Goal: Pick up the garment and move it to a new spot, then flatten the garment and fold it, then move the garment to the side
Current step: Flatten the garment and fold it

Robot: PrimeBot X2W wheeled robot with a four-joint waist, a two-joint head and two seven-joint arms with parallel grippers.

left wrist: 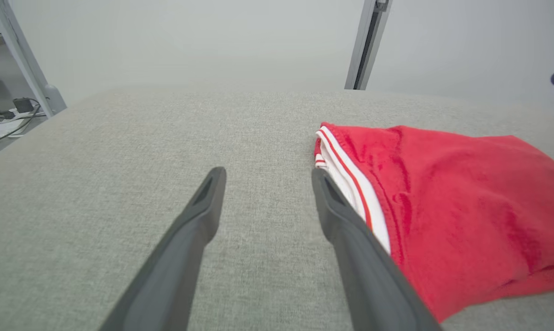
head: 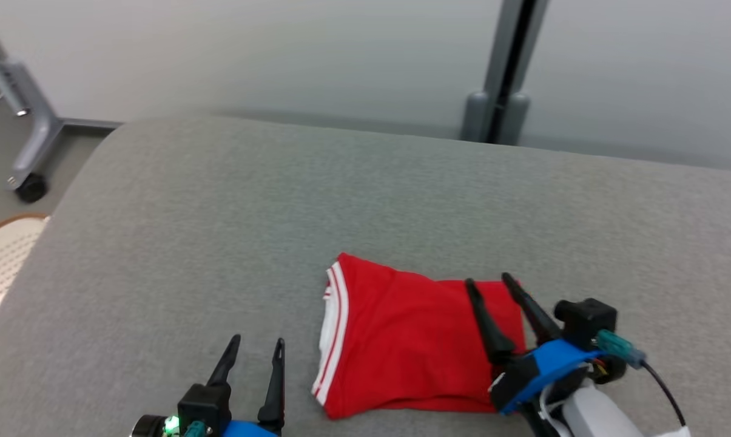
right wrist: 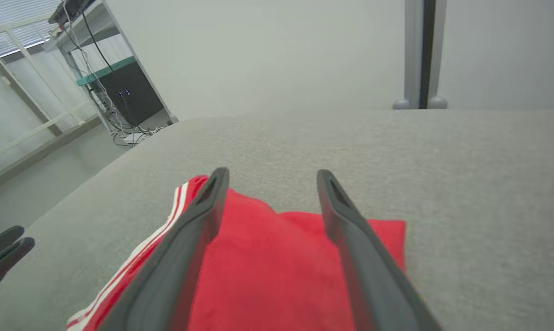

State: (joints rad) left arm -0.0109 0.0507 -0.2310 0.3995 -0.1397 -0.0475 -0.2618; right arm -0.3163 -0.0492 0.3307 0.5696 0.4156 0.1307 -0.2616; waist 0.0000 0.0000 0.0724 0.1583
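A folded red fabric garment (head: 401, 340) with a white striped band along its left edge lay flat on a grey fabric-covered table (head: 280, 200), towards the near right part of the surface.

The right pincer (head: 489, 282) sat over the garment's right portion, its two long dark fingers spread apart and pinching nothing. In the right wrist view, those fingers pointed across the red cloth (right wrist: 277, 276), with their tips near its far edge; whether they touched the cloth could not be told.

The left pincer (head: 258, 340) was above bare table just left of the garment, its fingers also spread and empty. In the left wrist view, one finger (left wrist: 350, 230) ran close beside the white striped band (left wrist: 350, 184).

Beyond the table stood a pale wall, a grey upright metal post (head: 501, 73), and, far left, a grey frame leg on a black castor wheel (head: 30, 185).
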